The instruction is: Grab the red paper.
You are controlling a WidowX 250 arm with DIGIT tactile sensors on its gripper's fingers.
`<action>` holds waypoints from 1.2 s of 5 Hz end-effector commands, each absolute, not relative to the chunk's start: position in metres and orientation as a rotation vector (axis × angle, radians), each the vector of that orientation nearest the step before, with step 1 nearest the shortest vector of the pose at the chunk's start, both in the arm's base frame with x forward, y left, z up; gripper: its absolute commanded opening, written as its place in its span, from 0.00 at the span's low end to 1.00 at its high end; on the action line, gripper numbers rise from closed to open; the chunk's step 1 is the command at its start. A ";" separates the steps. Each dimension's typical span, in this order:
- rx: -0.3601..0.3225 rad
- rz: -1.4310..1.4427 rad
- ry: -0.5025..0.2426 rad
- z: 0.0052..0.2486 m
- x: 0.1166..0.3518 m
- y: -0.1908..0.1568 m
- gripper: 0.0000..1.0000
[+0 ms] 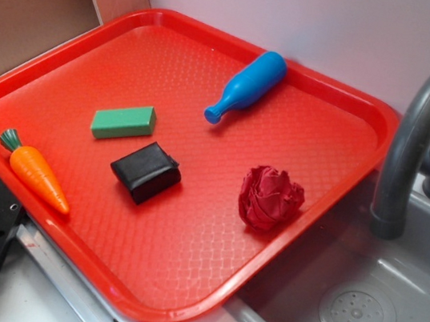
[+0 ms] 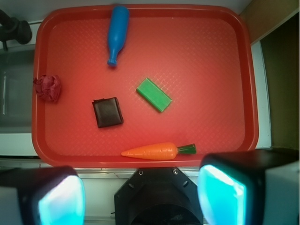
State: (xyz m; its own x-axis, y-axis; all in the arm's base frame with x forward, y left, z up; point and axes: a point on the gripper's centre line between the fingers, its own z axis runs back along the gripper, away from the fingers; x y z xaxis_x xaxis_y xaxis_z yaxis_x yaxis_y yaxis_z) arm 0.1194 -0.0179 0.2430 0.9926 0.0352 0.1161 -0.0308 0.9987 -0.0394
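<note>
The red paper (image 1: 270, 198) is a dark crimson crumpled ball lying on the orange-red tray (image 1: 180, 285) near its right edge, beside the sink. In the wrist view the red paper (image 2: 48, 87) lies at the tray's left edge (image 2: 36, 122). My gripper (image 2: 140, 197) is open and empty, its two cyan-padded fingers (image 2: 220, 194) wide apart. It is high above the tray's near rim, far from the paper. The gripper does not show in the exterior view.
On the tray lie a black block (image 1: 145, 171), a green block (image 1: 124, 121), a blue bottle (image 1: 248, 86) and a toy carrot (image 1: 35, 171). A grey sink (image 1: 354, 311) with a curved faucet (image 1: 413, 134) is to the right. The robot's black base (image 2: 159, 197) sits below the tray.
</note>
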 end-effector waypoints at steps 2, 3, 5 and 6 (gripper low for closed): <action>-0.056 0.198 -0.139 0.233 0.123 -0.024 1.00; -0.116 0.396 -0.211 0.219 0.135 -0.043 1.00; -0.167 0.262 -0.264 0.182 0.174 -0.088 1.00; -0.174 0.204 -0.256 0.162 0.193 -0.109 1.00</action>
State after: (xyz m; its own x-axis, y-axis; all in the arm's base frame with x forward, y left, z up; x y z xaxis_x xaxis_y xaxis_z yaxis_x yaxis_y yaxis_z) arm 0.1919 -0.1054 0.1521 0.9518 0.2308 0.2022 -0.1953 0.9640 -0.1806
